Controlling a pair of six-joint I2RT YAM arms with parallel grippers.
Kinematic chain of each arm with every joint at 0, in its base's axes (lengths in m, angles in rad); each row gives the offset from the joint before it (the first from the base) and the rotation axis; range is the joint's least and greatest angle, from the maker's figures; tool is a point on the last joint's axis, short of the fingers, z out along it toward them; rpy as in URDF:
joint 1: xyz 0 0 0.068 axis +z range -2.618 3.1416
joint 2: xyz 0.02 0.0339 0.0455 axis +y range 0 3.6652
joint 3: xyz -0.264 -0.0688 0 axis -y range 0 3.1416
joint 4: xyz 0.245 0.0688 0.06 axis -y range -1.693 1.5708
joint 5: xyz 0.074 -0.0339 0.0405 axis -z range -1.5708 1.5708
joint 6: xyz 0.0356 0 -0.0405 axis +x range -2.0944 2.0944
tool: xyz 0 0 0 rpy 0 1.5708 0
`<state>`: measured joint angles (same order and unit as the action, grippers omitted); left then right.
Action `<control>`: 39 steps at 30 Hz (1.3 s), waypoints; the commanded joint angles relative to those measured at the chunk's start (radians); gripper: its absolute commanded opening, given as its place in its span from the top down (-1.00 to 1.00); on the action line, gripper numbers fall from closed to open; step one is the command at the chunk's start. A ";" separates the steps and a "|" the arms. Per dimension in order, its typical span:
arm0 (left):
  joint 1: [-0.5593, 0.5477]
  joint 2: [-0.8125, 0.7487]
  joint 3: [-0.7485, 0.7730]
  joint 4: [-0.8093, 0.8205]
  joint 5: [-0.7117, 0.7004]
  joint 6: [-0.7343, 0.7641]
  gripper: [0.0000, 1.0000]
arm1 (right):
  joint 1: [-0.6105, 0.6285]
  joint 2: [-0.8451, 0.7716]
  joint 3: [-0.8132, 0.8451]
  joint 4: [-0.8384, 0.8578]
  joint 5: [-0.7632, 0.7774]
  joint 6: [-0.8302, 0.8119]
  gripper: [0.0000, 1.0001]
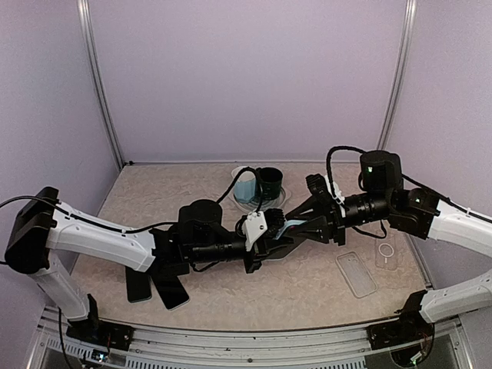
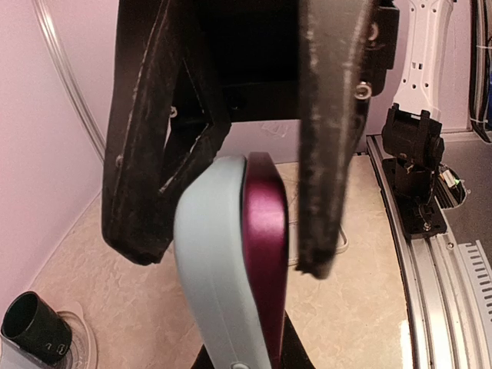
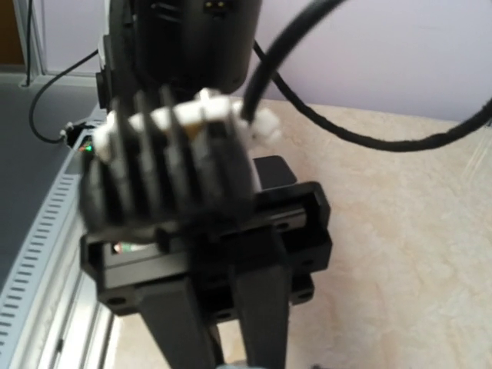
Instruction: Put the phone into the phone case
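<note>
A light blue phone case is held in the air at mid-table between both arms. In the left wrist view the case stands on edge with a magenta phone lying against its right side. My right gripper straddles the pair. Its right finger stands a small gap off the phone. My left gripper grips the other end, showing as a black shape under the pair. The right wrist view shows mostly the left gripper and a sliver of case.
Two clear cases lie on the table at the right. Dark phones lie at the front left under the left arm. A black cup and a pale blue roll stand at the back centre.
</note>
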<state>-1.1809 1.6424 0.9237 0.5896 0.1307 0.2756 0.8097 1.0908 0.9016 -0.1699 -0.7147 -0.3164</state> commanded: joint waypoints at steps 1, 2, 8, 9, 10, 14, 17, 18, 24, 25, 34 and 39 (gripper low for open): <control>-0.006 -0.014 0.004 0.050 0.008 0.017 1.00 | 0.008 0.015 0.038 -0.046 -0.020 -0.029 0.44; -0.006 -0.014 0.004 0.052 0.008 0.016 1.00 | 0.007 0.016 0.039 -0.045 -0.024 -0.032 0.50; -0.006 -0.027 0.003 0.065 0.028 -0.011 1.00 | 0.008 0.020 0.049 -0.095 0.000 -0.065 1.00; -0.006 -0.029 0.003 0.066 0.038 -0.019 1.00 | 0.008 0.017 0.048 -0.095 0.006 -0.070 1.00; -0.006 -0.032 0.003 0.070 0.051 -0.031 1.00 | 0.008 0.015 0.047 -0.095 -0.001 -0.076 1.00; -0.006 -0.032 0.006 0.107 0.112 -0.102 1.00 | 0.008 0.021 0.054 -0.075 -0.032 -0.079 1.00; -0.007 -0.034 0.007 0.143 0.117 -0.162 1.00 | 0.008 0.019 0.054 -0.059 0.028 -0.069 0.60; -0.006 -0.036 0.001 0.157 0.111 -0.165 1.00 | 0.008 0.016 0.054 -0.052 0.054 -0.053 0.06; -0.006 -0.072 -0.048 0.204 0.074 -0.104 1.00 | -0.015 -0.053 -0.020 0.015 0.109 0.026 -0.98; -0.006 -0.076 -0.051 0.206 0.075 -0.098 1.00 | -0.022 -0.072 -0.041 0.038 0.096 0.041 -0.98; -0.005 -0.111 -0.069 0.259 0.156 -0.132 1.00 | -0.039 -0.177 -0.217 0.306 -0.027 0.211 -0.12; -0.005 -0.106 -0.067 0.268 0.160 -0.136 1.00 | -0.039 -0.135 -0.198 0.317 -0.078 0.233 0.24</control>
<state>-1.1847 1.5681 0.8486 0.7597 0.2649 0.1532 0.7765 0.9329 0.6945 0.0715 -0.7307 -0.1364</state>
